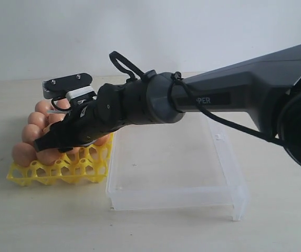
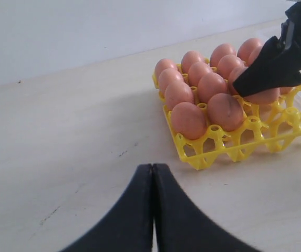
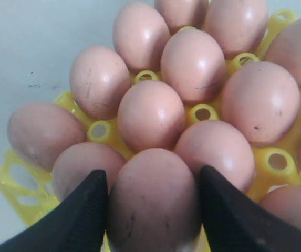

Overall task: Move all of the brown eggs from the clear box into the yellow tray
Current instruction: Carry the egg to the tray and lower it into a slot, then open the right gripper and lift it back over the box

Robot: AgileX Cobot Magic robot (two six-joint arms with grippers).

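Observation:
The yellow tray (image 1: 55,170) stands left of the clear box (image 1: 171,198), which has no eggs in its near part. Several brown eggs (image 2: 197,86) fill the tray's cups, leaving a few open cups on its near side. My right gripper (image 1: 45,143) reaches across over the tray. In the right wrist view its fingers (image 3: 87,205) press either side of one brown egg (image 3: 153,210), low among its neighbours in the tray (image 3: 27,194). My left gripper (image 2: 153,168) is shut and empty, over bare table short of the tray (image 2: 213,149).
The right arm (image 1: 218,97) stretches over the box from the right. The box's near wall and a latch tab (image 1: 218,137) show in front of it. Pale table (image 1: 50,220) lies in front of the tray and box.

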